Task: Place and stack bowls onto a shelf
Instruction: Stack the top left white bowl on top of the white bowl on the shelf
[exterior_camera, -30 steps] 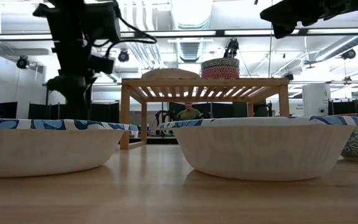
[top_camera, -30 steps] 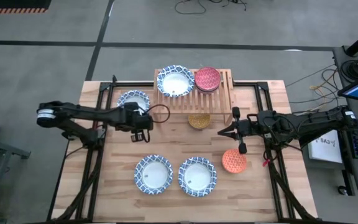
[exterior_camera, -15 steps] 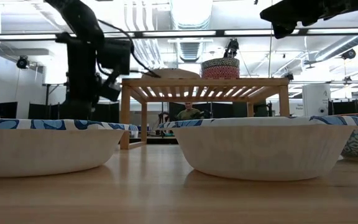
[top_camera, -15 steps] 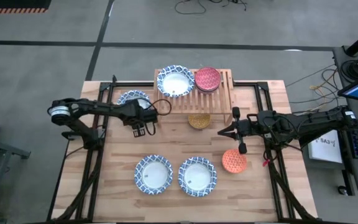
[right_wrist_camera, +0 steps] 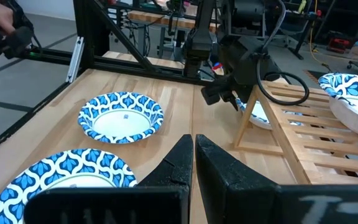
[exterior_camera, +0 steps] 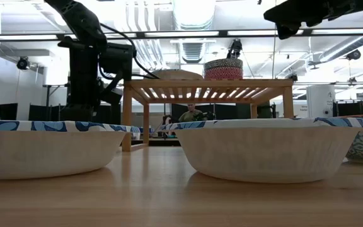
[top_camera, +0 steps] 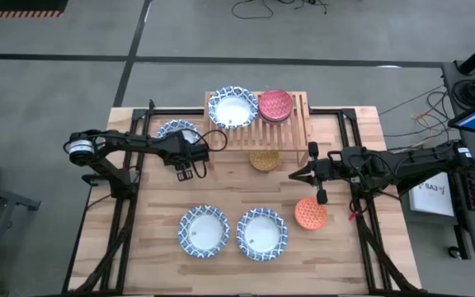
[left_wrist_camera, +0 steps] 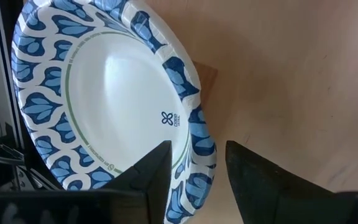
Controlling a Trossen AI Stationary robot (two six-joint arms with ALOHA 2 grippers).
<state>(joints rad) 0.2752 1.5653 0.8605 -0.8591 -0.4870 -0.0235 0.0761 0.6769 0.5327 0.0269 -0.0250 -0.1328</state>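
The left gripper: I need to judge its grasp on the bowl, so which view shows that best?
The left wrist view: the open left gripper straddles the patterned bowl rim. The high view shows only its position; the low view a dark silhouette.

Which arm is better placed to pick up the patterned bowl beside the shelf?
Left. Its gripper hovers at that bowl, jaws open astride the rim. The right gripper, shut, waits across the table near the orange bowl.

blue-and-white patterned bowls (top_camera: 204, 232), pink-red bowl (top_camera: 275, 105), orange bowl (top_camera: 310, 214), mustard bowl (top_camera: 264, 160)
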